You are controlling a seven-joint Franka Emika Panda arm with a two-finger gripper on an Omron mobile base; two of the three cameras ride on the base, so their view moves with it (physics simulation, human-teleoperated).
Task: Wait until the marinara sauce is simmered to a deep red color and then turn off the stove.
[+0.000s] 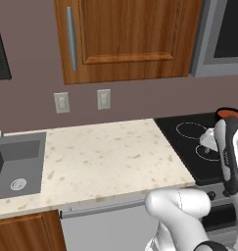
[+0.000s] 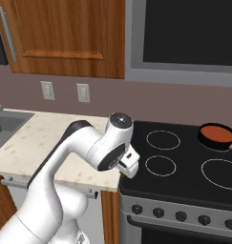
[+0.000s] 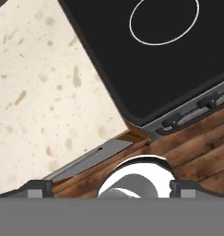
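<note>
The marinara sauce (image 2: 218,133) sits in a small black pan (image 2: 204,138) on the rear burner of the stove (image 2: 184,181), at the far side from the counter (image 1: 106,157). It reads orange-red, so by my judgement the wait is not finished.

The gripper (image 3: 111,186) hangs above the stove's front corner beside the counter, fingers spread wide and holding nothing; it is well apart from the pan.

Risks: turning a knob (image 2: 158,212) before the colour deepens would fail the task. The front panel carries a row of identical dark knobs, so the wrong one could be turned, leaving the burner on.

No brand, label or legible writing is visible on the stove or knobs.
</note>
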